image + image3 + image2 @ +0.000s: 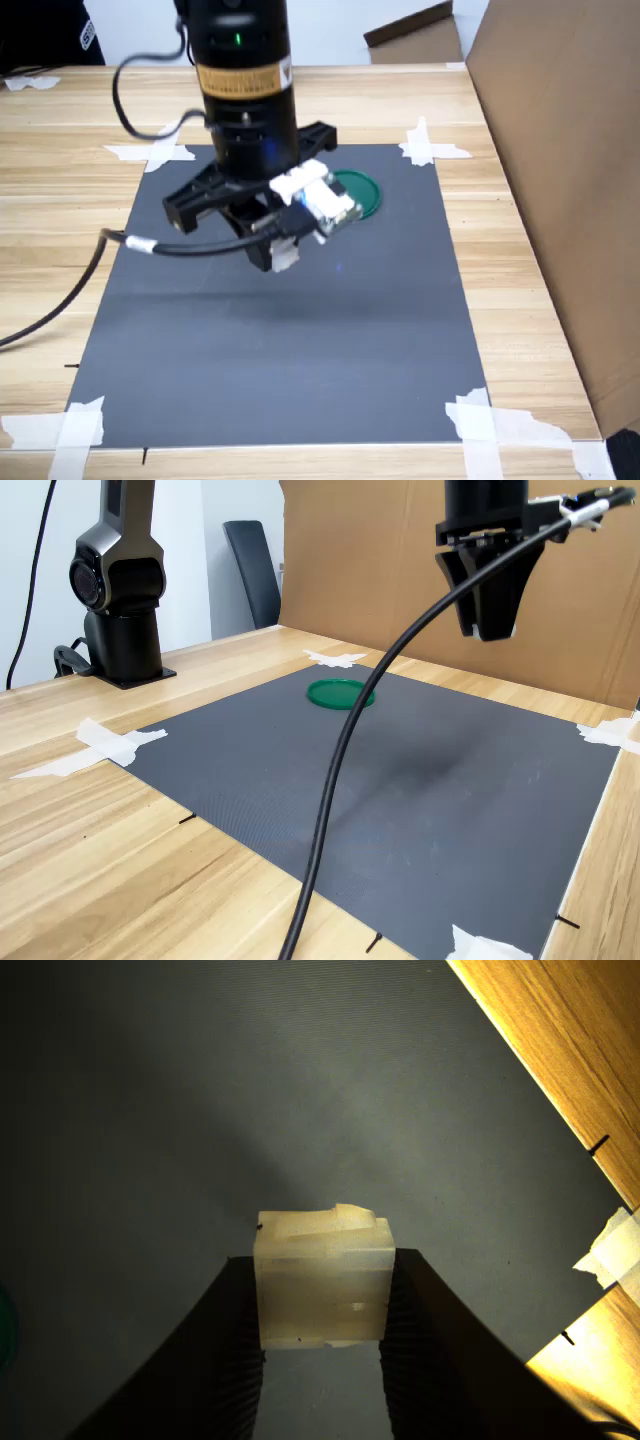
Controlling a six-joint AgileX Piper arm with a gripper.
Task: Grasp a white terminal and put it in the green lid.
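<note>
The white terminal (322, 1285), a small blocky plastic piece, sits clamped between my gripper's (322, 1305) two dark fingers (232, 1332) in the wrist view. My gripper (489, 625) hangs well above the dark mat in the second exterior view, to the second exterior view's right of the green lid (340, 693); the terminal is hidden there. In the first exterior view my gripper (266, 250) is above the mat, near the flat round green lid (362, 193), which the wrist partly covers. A green sliver of the lid (4, 1325) shows at the wrist view's edge.
The dark grey mat (300, 350) is taped at its corners to a wooden table (60, 230). A cardboard wall (570, 200) stands along the first exterior view's right. A black cable (335, 790) hangs over the mat. The arm's base (118, 610) stands beyond the mat.
</note>
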